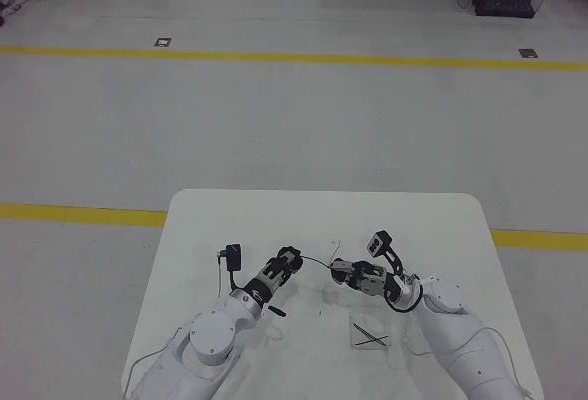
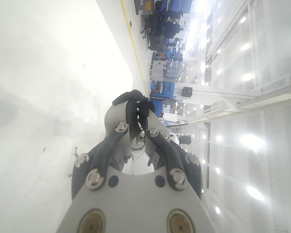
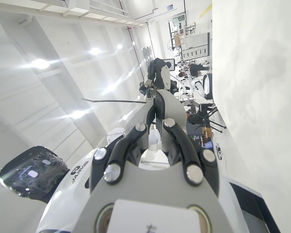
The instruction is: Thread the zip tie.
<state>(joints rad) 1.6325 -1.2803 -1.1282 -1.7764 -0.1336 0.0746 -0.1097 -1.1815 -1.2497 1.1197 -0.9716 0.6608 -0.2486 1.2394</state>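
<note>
Nearest the robot, at the table's (image 1: 324, 215) near edge on the right, a few spare ties (image 1: 371, 340) lie crossed on a clear patch just beside the right arm. Farther in, the two grippers face each other over the middle of the table, tips close together but apart. The right gripper (image 1: 340, 270) has its jaws drawn fully together, and the right wrist view shows the right gripper (image 3: 153, 98) pinching the zip tie (image 3: 111, 101), whose thin dark strap sticks out sideways from the fingertips into the air. The left gripper (image 3: 158, 73) sits just beyond those tips. From above, the zip tie (image 1: 316, 262) runs as a fine curved line between the left gripper (image 1: 292, 262) and the right one, held clear of the tabletop. In its own wrist view the left gripper (image 2: 138, 107) has its jaws nearly closed with a narrow gap at the dark pads, and the top view shows the tie's end meeting those tips. Beyond both grippers the white tabletop stretches to its far edge.
</note>
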